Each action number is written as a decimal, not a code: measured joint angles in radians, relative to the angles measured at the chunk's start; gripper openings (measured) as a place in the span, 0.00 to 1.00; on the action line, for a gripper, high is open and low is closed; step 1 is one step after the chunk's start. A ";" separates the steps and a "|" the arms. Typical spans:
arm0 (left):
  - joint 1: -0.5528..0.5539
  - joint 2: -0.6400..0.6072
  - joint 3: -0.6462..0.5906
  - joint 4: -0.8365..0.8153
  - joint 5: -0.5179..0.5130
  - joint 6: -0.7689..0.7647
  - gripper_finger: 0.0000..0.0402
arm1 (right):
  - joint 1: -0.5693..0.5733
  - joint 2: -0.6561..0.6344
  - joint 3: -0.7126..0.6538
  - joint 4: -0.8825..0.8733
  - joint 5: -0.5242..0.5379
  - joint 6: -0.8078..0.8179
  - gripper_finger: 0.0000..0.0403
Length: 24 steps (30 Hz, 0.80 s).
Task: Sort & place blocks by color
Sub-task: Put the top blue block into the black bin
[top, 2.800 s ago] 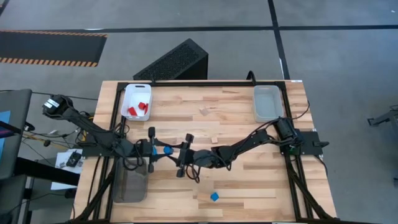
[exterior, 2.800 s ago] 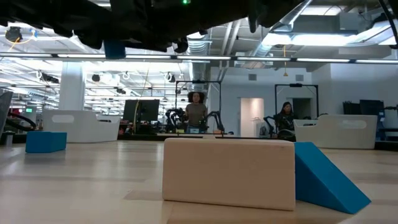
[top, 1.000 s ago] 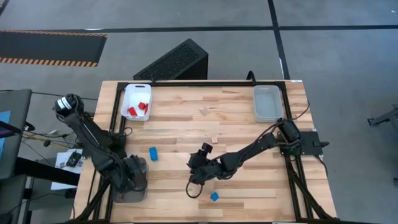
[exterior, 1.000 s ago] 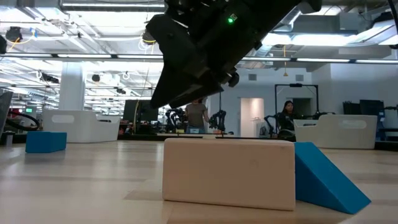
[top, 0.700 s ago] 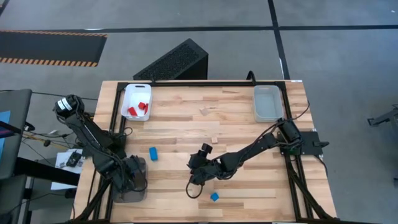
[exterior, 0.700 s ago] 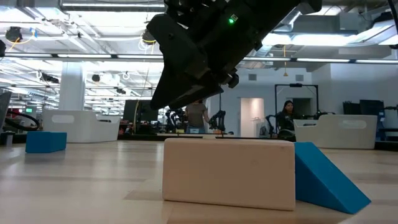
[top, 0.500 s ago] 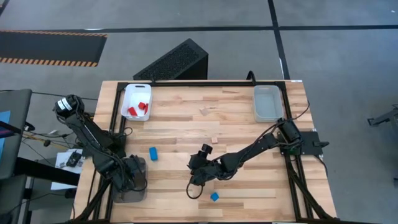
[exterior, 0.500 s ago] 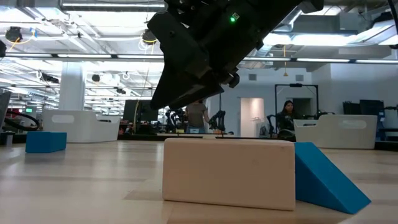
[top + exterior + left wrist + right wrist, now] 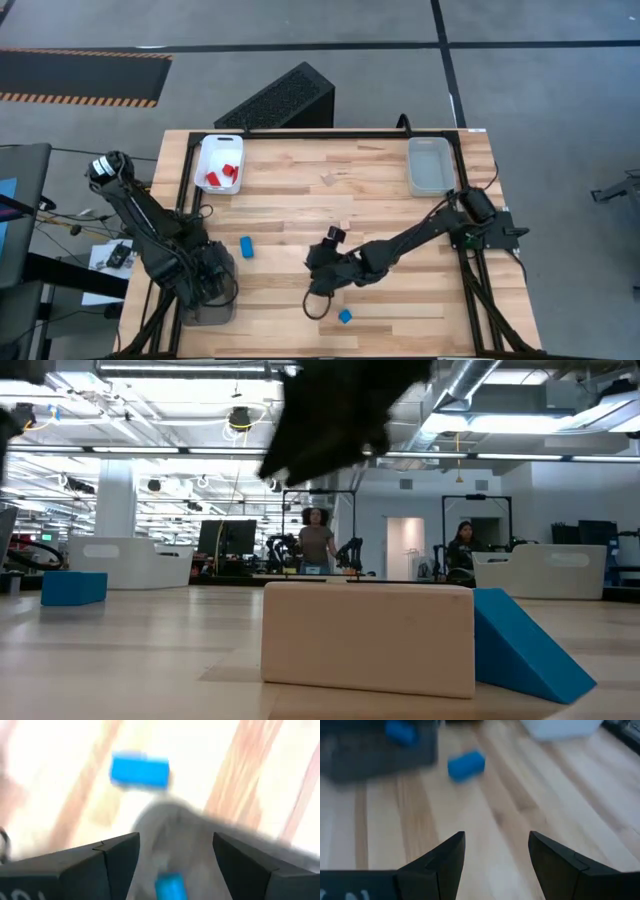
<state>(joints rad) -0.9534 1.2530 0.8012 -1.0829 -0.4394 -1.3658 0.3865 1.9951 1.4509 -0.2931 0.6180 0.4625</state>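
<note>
The left tool (image 9: 172, 855), fingers spread over the grey tray (image 9: 210, 305) at lower left, has a blue block (image 9: 170, 885) below it; best lift straight clear; the right tool (image 9: 495, 857), spread and empty, should take the blue block (image 9: 246, 246) left of centre.

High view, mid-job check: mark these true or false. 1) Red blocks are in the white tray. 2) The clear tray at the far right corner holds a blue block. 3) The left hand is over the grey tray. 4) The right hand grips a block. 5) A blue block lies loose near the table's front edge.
1) True: red blocks lie in the white tray.
2) False: the clear tray shows no blue block.
3) True: the left hand is over the grey tray.
4) False: the right hand is open, with nothing between its fingers.
5) True: a blue block lies loose there, beside the right hand.
</note>
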 joint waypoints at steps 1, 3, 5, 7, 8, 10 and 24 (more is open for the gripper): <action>0.000 -0.001 0.006 0.000 -0.051 0.014 0.60 | -0.008 0.009 0.000 0.060 0.006 -0.001 0.59; -0.001 -0.001 0.015 0.000 -0.142 0.036 0.60 | -0.025 0.033 0.002 0.163 0.006 -0.022 0.59; -0.001 -0.002 0.018 0.001 -0.226 0.046 0.60 | -0.044 0.090 0.004 0.310 -0.011 -0.074 0.59; -0.001 -0.002 0.018 -0.005 -0.302 0.046 0.60 | -0.061 0.145 -0.002 0.423 -0.033 -0.131 0.59; -0.001 -0.002 0.018 -0.008 -0.334 0.047 0.60 | -0.068 0.176 0.000 0.510 -0.063 -0.166 0.60; -0.001 -0.003 0.018 -0.011 -0.378 0.066 0.60 | -0.085 0.224 0.015 0.630 -0.123 -0.262 0.60; 0.157 -0.015 0.014 -0.308 -0.467 0.122 0.59 | -0.312 0.431 0.337 0.440 -0.614 -0.515 0.92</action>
<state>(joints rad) -0.7961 1.2384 0.8150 -1.3911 -0.9060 -1.2441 0.0744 2.4264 1.7882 0.1474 0.0035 -0.0527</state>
